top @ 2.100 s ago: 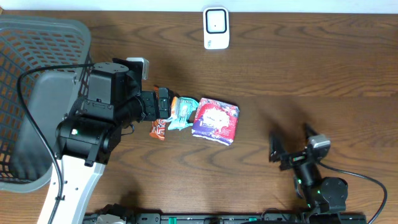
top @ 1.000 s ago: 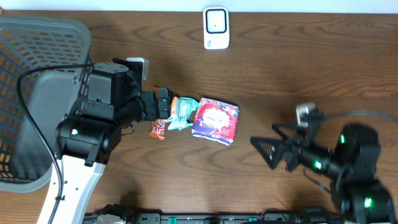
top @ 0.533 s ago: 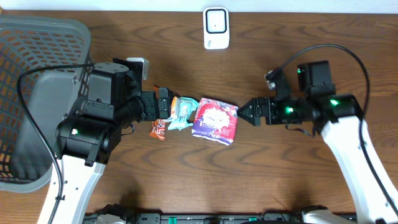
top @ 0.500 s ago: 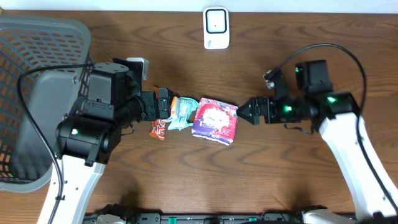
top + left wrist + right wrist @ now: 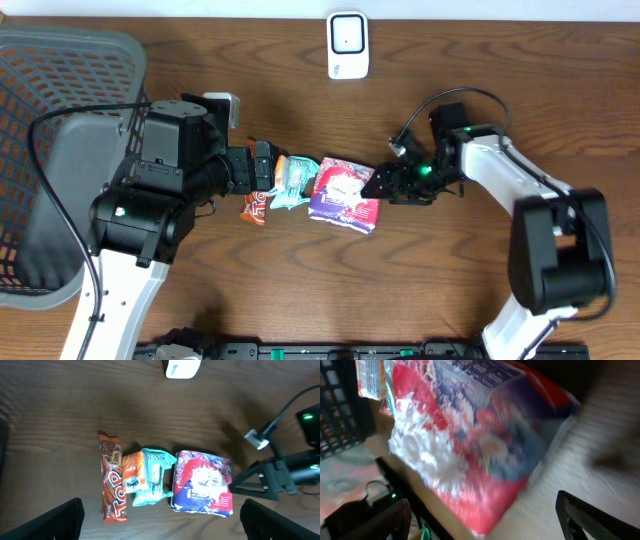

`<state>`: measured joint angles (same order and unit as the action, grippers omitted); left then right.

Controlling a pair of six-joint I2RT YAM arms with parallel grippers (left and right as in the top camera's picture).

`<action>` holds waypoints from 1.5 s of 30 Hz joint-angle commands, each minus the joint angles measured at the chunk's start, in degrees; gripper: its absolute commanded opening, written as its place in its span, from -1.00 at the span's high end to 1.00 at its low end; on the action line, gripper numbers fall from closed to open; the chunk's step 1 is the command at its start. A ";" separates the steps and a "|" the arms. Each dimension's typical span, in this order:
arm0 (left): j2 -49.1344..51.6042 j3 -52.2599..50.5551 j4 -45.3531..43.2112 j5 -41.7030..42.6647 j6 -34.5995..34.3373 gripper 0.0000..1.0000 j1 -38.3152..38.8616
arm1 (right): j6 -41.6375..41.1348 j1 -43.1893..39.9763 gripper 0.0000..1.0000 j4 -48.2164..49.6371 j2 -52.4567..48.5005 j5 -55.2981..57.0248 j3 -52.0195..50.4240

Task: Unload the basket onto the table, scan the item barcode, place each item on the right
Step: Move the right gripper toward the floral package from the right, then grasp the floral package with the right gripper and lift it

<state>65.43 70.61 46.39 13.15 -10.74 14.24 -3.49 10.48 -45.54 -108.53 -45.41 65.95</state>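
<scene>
Up in the middle of the overhead view, the purple and red snack bag (image 5: 343,193) lies flat on the brown bench (image 5: 480,90). A teal packet (image 5: 292,183) and a chocolate bar (image 5: 254,208) sit just to its left. The right claw (image 5: 378,184) is at the bag's right edge. The white scanner (image 5: 348,44) is at the top of the frame, well apart. The left claw (image 5: 262,168) hangs over the small snacks. Seen from the left wrist, that claw is wide open and holds nothing. Seen from the right wrist, the picture is blurry, but the bag (image 5: 470,435) fills the upper middle and the right claw's fingers stand wide apart in the lower corners, so it is open. A good grab would pinch only the bag's edge, firmly, so the bag can turn to face the scanner. I cannot see the barcode.
</scene>
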 commanded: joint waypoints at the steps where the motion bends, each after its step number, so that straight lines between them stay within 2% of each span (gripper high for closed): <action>1: 0.04 0.98 0.09 -0.55 -0.50 -0.99 -0.20 | 3.58 0.46 -0.72 1.57 -3.43 -6.29 0.28; 4: 0.04 0.98 0.09 -0.55 -0.50 -0.99 -0.20 | 3.61 0.50 -0.53 2.34 -6.64 -4.96 0.26; 8: 0.04 0.98 0.07 -0.55 -0.50 -0.99 -0.20 | 3.54 0.50 -0.08 2.93 -8.81 -2.36 0.26; 11: 0.04 0.98 0.09 -0.55 -0.50 -0.98 -0.20 | 2.75 0.48 0.06 2.93 -8.02 -0.83 0.35; 13: 0.04 0.98 0.07 -0.55 -0.50 -0.98 -0.20 | 1.25 0.44 0.46 2.93 -6.73 -0.15 0.61; 14: 0.04 0.98 0.09 -0.55 -0.50 -0.99 -0.20 | -0.26 0.44 0.82 2.91 -5.66 0.79 0.90; 15: 0.04 0.98 0.09 -0.55 -0.50 -0.99 -0.20 | -1.62 0.44 0.97 2.78 -4.52 1.73 1.16; 18: 0.04 0.98 0.09 -0.55 -0.50 -0.99 -0.20 | -4.55 0.55 0.98 2.14 -0.11 6.69 1.88; 21: 0.04 0.98 0.09 -0.55 -0.50 -0.99 -0.20 | -9.42 1.01 0.98 0.11 5.38 17.57 2.64; 26: 0.04 0.98 0.09 -0.55 -0.50 -0.99 -0.20 | -16.55 2.25 0.97 -6.62 16.09 41.97 5.42; 31: 0.04 0.98 0.09 -0.55 -0.50 -0.98 -0.20 | -29.55 4.26 0.97 -14.45 23.56 75.78 6.10; 32: 0.04 0.98 0.07 -0.55 -0.50 -0.99 -0.20 | -32.59 4.66 0.97 -16.02 23.80 79.25 6.10; 37: 0.04 0.98 0.09 -0.55 -0.50 -0.99 -0.20 | -40.98 5.01 0.98 -18.78 21.24 86.03 4.59; 45: 0.04 0.98 0.09 -0.55 -0.50 -0.99 -0.20 | -41.05 8.33 0.98 -18.18 11.04 86.20 4.42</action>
<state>65.47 70.61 46.41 13.17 -10.74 14.24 -42.00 16.32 -63.79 -94.37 37.10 70.96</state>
